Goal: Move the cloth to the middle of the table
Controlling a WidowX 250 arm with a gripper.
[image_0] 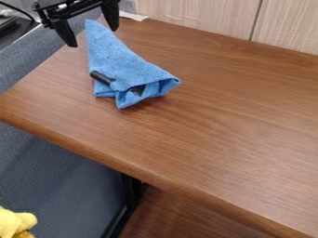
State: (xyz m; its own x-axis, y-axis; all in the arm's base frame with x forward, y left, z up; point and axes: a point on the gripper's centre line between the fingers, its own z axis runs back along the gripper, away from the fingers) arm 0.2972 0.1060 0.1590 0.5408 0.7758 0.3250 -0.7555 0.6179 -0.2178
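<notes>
The gripper [93, 38] has its jaws spread apart, the upper corner of the blue cloth [125, 62] showing between them; contact is unclear. Under the cloth is one wooden counter [217, 125]; beyond it, pale panelling [192, 14]. One cloth, one dark piece [101, 77] in its folds, one gripper.

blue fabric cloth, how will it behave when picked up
The blue fabric cloth will likely sag, judging by its loose folds. It looks thin, so probably light. The black rod-like piece poking out could slip free.
</notes>
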